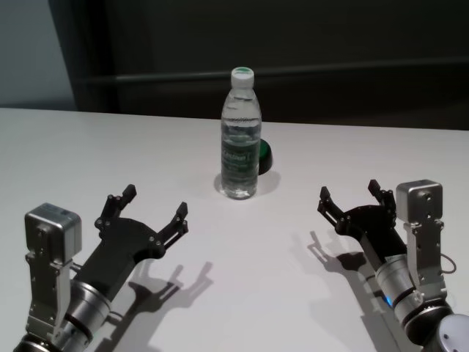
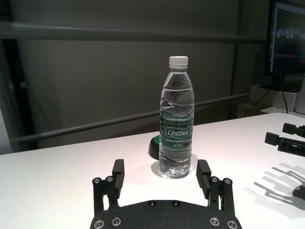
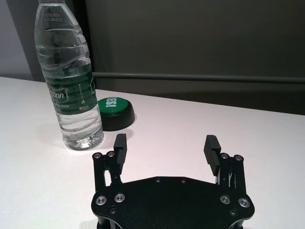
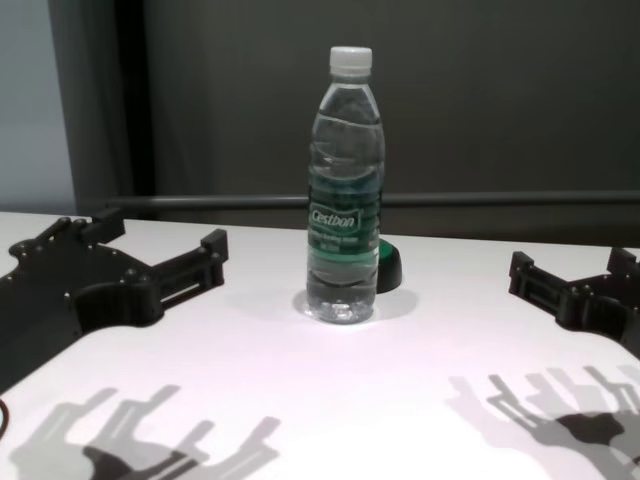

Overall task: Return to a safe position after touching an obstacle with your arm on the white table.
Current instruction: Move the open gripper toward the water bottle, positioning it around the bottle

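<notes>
Head view showing tall clear plastic water bottle with white cap and green label standing upright on broad plain white table, long axis vertical. Left gripper hovering with fingers spread, gripping nothing; bottle lying ahead of fingertips, toward robot's right, well apart. Right gripper likewise splayed and empty, bottle sitting ahead, toward robot's left. Neither arm clearly nearer. Small dark dome with green top sitting just behind bottle, partly hidden. Arms touching nothing; both probably resting at safe pose.

Both arms have silver cylindrical wrists carrying boxy grey camera housings. The left gripper and right gripper are flat matte-black plates dotted with silver screws, ending in ridged fingers.
</notes>
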